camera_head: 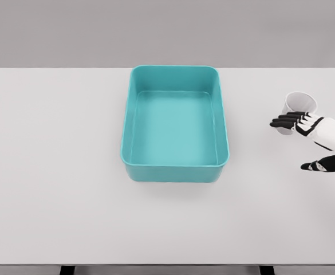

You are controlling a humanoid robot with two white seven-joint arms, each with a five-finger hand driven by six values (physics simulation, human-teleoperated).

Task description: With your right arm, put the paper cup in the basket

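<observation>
A white paper cup [299, 103] stands on the white table [52, 172] at the far right, its open mouth tilted up and toward me. My right hand [290, 143] comes in from the right edge, open. Its black fingers [287, 121] stretch across the cup's lower side, and the thumb [319, 166] is held well apart, nearer to me. Whether the fingers touch the cup I cannot tell. The teal rectangular basket [127, 132] sits in the middle of the table, left of the cup, with nothing inside it. My left arm does not show.
The table's far edge runs close behind the cup and hand. A strip of bare tabletop separates the basket's right wall [224, 132] from the cup.
</observation>
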